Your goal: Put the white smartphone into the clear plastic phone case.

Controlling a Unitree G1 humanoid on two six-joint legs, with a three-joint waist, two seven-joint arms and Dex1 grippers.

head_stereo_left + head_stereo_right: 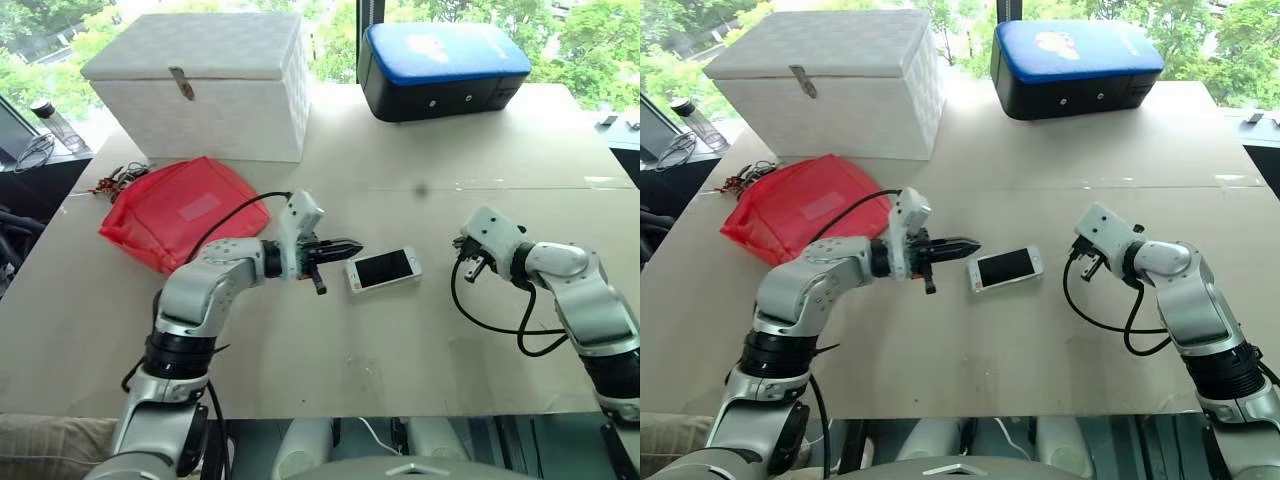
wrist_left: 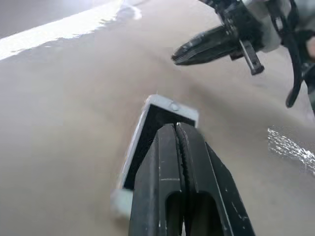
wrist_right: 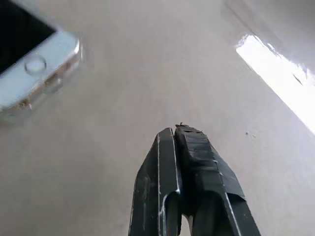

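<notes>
The white smartphone (image 1: 383, 269) lies flat, screen up, in the middle of the beige table (image 1: 330, 350). A thin transparent rim, the clear plastic phone case (image 3: 61, 88), hugs the phone's home-button end (image 3: 37, 66); whether the phone sits fully in it I cannot tell. My left gripper (image 1: 353, 246) is shut and empty, hovering just left of the phone and pointing at it; its closed fingers (image 2: 176, 142) overlap the phone (image 2: 157, 113) in the left wrist view. My right gripper (image 1: 471, 268) is shut and empty, a short way right of the phone, above the table.
A white lidded box (image 1: 200, 85) stands at the back left and a blue-and-black case (image 1: 440, 70) at the back right. A red pouch (image 1: 175, 212) with a tangle of thin wires beside it lies left of the arm. Black cables hang from both wrists.
</notes>
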